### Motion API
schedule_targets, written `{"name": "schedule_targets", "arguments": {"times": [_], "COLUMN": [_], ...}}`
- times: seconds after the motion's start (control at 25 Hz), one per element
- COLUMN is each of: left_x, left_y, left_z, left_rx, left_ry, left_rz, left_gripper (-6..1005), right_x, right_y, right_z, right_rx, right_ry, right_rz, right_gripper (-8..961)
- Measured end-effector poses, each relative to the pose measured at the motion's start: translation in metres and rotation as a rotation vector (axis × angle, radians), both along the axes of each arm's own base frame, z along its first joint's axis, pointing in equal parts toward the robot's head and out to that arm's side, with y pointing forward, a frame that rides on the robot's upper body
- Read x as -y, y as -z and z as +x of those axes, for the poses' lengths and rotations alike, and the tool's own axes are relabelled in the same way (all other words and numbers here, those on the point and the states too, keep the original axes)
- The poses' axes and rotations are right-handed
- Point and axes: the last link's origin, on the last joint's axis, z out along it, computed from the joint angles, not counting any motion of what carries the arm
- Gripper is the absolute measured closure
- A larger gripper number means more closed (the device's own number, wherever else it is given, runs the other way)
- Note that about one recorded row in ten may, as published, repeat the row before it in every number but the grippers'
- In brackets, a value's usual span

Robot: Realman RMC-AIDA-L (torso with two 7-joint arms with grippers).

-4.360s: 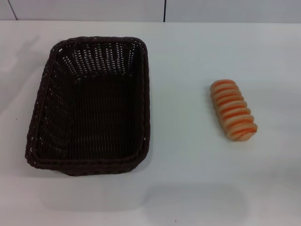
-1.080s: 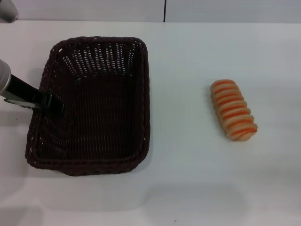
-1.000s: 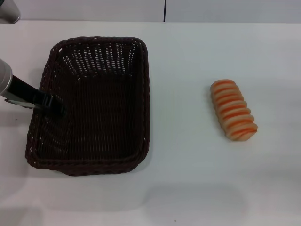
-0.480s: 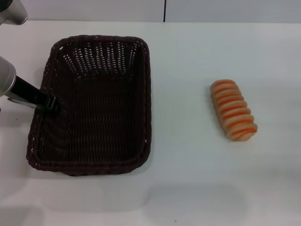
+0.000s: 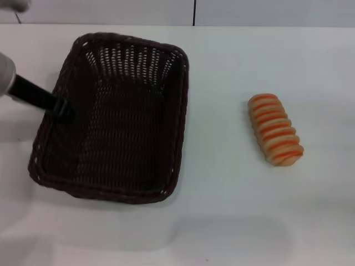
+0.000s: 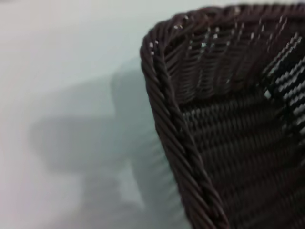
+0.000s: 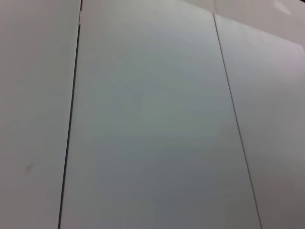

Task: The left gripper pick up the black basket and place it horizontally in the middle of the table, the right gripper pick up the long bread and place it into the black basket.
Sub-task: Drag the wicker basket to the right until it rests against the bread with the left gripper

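Note:
The black basket point(image 5: 125, 127) is on the left half of the white table point(image 5: 222, 216), its long side running away from me and its far end swung to the right. My left gripper point(image 5: 62, 108) reaches in from the left and is shut on the basket's left rim. The left wrist view shows the braided rim and a corner of the basket point(image 6: 190, 157) close up, with a shadow on the table beside it. The long bread point(image 5: 275, 129) lies on the table at the right, apart from the basket. My right gripper is out of view.
The table's far edge meets a pale wall with a dark seam point(image 5: 194, 12). The right wrist view shows only pale wall panels point(image 7: 143, 124) with dark seams.
My left gripper came in from the left and closed on the basket's left rim. The basket has since shifted and turned, its far end moving right. The bread has not moved.

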Motion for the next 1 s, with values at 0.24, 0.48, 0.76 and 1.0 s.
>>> {"name": "schedule_targets", "arguments": {"times": [0.24,0.48,0.76,1.0], "left_x": [-0.012,-0.02,-0.022,-0.005], "left_y": [-0.024,-0.039,-0.04,-0.008], "left_z": [0.018,0.043,0.079,0.113], "left_rx": [0.07,0.103,0.112,0.071], "left_ry": [0.15,0.302,0.494,0.698], "left_rz": [0.005,-0.033,-0.164,-0.428], "left_gripper": [794,812,818,820], "right_x": [0.001,0.003,0.006,0.009], "right_y": [0.0,0.001,0.001,0.002], "right_z": [0.001,0.002,0.005,0.008], "right_rx": [-0.009,-0.014,-0.026,-0.038], "right_ry": [0.0,0.005,0.016,0.027], "right_rz": [0.001,0.003,0.008,0.013], "right_gripper": [287,287,287,286]}}
